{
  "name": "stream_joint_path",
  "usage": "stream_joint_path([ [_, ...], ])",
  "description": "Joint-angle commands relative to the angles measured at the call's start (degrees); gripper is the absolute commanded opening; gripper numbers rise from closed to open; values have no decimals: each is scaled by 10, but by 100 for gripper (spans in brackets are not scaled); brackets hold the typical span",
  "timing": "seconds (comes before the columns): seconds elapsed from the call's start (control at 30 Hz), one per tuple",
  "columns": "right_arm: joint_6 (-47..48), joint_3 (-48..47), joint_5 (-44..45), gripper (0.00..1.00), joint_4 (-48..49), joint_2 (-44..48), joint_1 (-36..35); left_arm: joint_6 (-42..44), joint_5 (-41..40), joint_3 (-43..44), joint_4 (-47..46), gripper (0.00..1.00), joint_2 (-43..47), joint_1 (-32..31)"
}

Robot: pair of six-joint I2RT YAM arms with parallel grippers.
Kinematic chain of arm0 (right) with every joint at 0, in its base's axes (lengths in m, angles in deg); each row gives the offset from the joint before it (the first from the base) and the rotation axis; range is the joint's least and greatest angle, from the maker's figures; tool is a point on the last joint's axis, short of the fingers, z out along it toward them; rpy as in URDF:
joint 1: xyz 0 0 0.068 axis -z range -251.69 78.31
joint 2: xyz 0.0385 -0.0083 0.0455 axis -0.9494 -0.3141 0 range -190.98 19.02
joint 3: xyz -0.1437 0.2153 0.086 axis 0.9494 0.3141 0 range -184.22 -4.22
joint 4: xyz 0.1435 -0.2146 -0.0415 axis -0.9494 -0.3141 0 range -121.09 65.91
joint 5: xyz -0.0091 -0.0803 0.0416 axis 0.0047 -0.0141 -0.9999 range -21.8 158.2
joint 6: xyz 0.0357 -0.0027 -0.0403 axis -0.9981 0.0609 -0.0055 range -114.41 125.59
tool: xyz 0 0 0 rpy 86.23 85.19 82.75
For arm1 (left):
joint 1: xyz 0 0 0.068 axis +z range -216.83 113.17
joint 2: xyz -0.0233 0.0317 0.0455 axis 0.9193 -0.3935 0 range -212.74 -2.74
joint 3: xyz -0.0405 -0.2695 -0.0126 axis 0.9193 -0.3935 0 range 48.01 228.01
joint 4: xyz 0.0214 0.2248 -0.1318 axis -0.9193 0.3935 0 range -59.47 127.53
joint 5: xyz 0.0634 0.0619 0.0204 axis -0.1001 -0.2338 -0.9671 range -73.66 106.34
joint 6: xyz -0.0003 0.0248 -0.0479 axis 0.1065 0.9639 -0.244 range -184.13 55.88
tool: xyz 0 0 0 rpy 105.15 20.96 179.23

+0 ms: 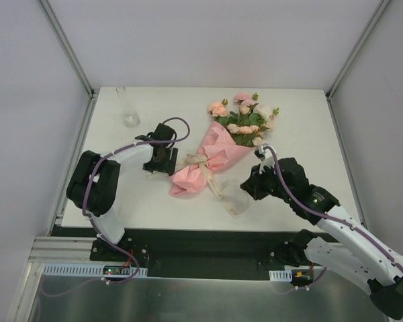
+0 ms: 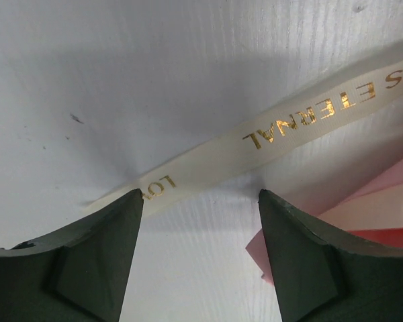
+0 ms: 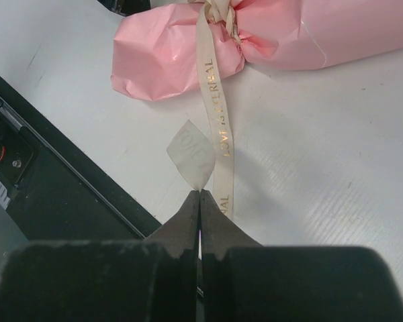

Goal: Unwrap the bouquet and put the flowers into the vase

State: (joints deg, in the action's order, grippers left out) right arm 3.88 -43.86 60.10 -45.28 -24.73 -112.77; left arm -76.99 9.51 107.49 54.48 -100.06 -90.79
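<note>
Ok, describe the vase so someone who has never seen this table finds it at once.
Take the white table and go to its far left corner. The vase stands there alone, well apart from the bouquet lying across the middle. It is the only clear glass thing: small, with a slim neck, where the bouquet is pink paper and blooms.

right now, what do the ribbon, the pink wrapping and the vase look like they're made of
Ribbon: cream fabric, likely satin, soft sheen, printed gold foil lettering.
Wrapping: pink paper, smooth and faintly glossy, holds crisp folds; could be coated.
Vase: clear glass or plastic, fully see-through.
</note>
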Motion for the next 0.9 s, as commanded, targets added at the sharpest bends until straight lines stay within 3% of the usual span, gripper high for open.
stream_joint_path([
  [0.0,-3,-2,5,0,29,9,4,-8,-17,20,13,68,-32,-8],
  [0.07,-1,0,3,0,30,6,4,-13,-13,19,9,65,-43,-8],
  [0.2,-5,10,-10,0,39,-3,6,-14,-10,12,0,45,-52,0],
  [0.53,-22,18,-39,0,63,-27,5,-1,12,47,-6,18,-75,19],
  [0.67,-25,17,-40,0,64,-28,6,-1,17,56,-7,0,-80,26],
  [0.87,-31,21,-47,1,76,-42,5,-39,-77,52,-7,0,-19,26],
])
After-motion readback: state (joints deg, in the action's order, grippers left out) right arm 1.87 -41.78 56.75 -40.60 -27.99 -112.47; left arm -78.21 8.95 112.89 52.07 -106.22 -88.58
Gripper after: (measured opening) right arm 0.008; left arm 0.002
